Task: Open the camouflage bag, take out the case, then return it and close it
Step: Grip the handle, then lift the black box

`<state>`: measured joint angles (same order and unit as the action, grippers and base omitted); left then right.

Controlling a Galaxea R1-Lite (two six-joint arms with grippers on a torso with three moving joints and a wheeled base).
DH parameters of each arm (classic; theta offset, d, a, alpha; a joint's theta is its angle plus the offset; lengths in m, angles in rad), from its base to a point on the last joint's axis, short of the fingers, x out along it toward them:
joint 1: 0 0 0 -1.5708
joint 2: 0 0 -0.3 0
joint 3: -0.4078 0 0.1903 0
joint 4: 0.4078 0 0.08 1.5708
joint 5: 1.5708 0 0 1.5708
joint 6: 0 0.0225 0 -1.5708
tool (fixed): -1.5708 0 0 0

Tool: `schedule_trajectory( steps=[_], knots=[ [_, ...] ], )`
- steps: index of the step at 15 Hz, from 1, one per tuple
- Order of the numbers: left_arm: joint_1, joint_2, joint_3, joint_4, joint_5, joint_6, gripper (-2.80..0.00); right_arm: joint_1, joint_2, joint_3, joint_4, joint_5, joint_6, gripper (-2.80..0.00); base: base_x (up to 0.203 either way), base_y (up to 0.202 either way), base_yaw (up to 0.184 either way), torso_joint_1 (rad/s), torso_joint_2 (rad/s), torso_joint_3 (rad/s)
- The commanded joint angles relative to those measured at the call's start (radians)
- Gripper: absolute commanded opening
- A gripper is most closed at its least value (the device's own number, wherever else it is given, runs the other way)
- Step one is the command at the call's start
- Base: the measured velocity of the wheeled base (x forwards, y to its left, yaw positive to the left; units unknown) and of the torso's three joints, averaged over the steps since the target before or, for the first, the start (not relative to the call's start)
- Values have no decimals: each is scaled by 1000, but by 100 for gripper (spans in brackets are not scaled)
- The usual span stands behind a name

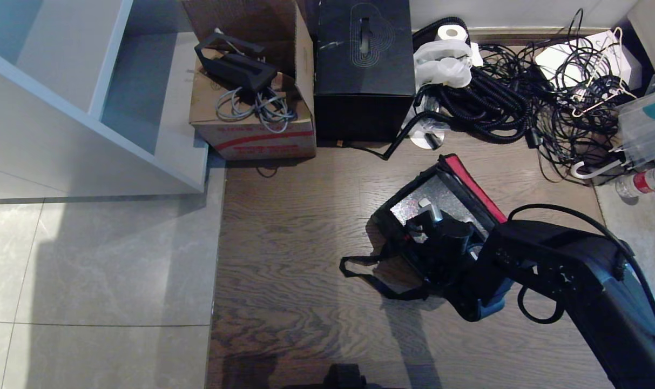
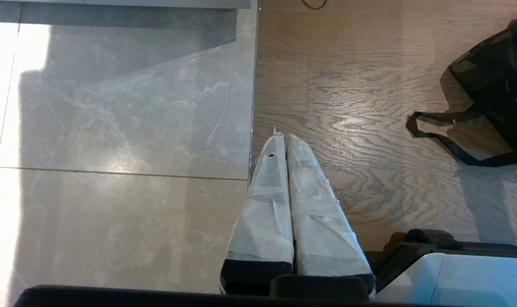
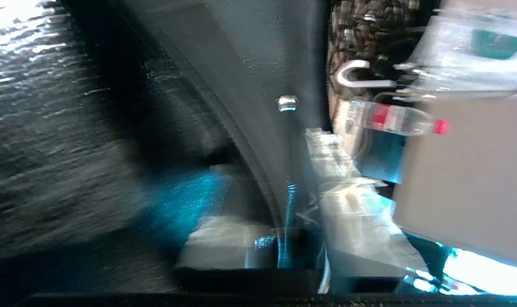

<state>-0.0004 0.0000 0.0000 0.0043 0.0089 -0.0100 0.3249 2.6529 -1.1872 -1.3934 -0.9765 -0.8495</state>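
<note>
Here, on the far left, the left gripper [image 2: 284, 136] hangs parked over the seam between grey tile and wood floor, its white-wrapped jaws pressed together on nothing, so it offers no help if the bag shifts. Toward the middle, the boxy soft camouflage bag [image 1: 384, 219], with black sides and silver foil lining, sits on the brown wood floor in front of the black patterned box [image 1: 362, 59]. Its black strap [image 1: 359, 260] trails loose on its left side, and its red-rimmed lid [image 1: 467, 181] stands propped open. The right gripper [image 1: 432, 213] is sunk inside the bag. Its wrist view is smeared, showing a dark panel with a curved seam close ahead and the bottle off to the right, and I cannot tell whether the tool is clamped or what it has. That is the main risk: if it has caught the bag's own wall or lining rather than the case, a lift will probably drag the whole light bag upward or tip it. With nothing bracing it, the bag could also slide, and the loose strap could snag. Further right, the tangle of black cables [image 1: 484, 108] and the clear plastic bottle [image 1: 646, 181] lie near enough that a wide swing of the arm might sweep them.
</note>
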Motion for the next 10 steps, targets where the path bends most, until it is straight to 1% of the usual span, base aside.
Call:
schedule_trajectory(
  steps=[1, 3, 6, 10],
  knots=[
    [0, -1, 0, -1, 0, -1, -280, 19, -13, 9, -13, -29, -3, -280, 0, 0, 0, 0, 0, 0],
    [0, -1, 0, -1, 0, -1, -280, 38, -47, 20, -13, -45, -2, -280, 0, 0, 0, 0, 0, 0],
    [0, 0, 0, 0, 0, -1, -280, 56, -147, 57, -8, -49, -3, -280, 0, 0, 0, 0, 0, 0],
    [0, 0, 0, 0, 0, -1, -280, 75, -289, 140, 2, -57, -8, -280, 0, 0, 0, 0, 0, 0]
  ],
)
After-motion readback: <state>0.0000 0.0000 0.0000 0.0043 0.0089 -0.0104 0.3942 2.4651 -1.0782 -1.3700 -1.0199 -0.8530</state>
